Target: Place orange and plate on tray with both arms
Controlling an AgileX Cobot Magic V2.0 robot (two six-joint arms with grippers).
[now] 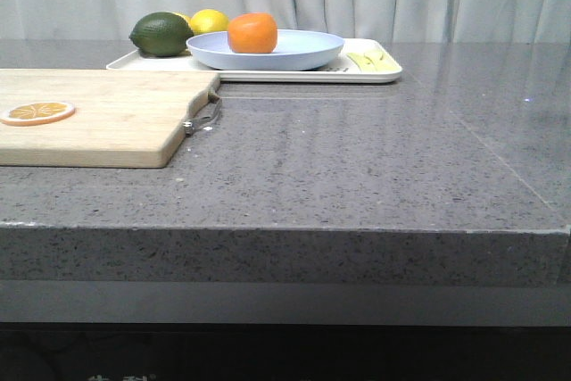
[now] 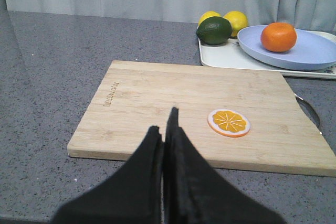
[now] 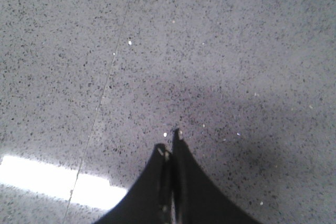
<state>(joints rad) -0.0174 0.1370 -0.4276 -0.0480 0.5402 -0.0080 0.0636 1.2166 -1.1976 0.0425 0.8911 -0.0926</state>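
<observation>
One whole, round, glossy orange fruit [image 1: 252, 33] sits inside the wide, shallow, pale blue matte plate [image 1: 308, 53], and that plate rests on the flat cream rectangular tray [image 1: 385, 74] at the far side of the speckled grey stone table [image 1: 357, 167]. From where I sit, both task things look already placed, so I judge the job done or nearly so.

If I had to handle the orange again, I would expect it to be firm, fairly light and slippery on that smooth skin, apt to roll; I would close on it across its widest middle from above. The plate looks stiff and light but thin-rimmed, so I would pinch its near edge and lift gently, as the fruit could roll across it.

Sharing the tray are a dark green avocado [image 1: 161, 34] and a yellow lemon [image 1: 209, 21], just beside the plate, with some pale yellow slivers [image 1: 370, 62] at the tray's right end. Nearer me lies a light wooden cutting board [image 1: 98, 118] carrying a flat dried orange slice [image 1: 37, 112].

My left gripper [image 2: 164, 129] hangs over the board's near edge, fingers pressed together on nothing. My right gripper [image 3: 169, 148] hovers over bare stone, likewise clenched and empty. Neither shows in the front view.
</observation>
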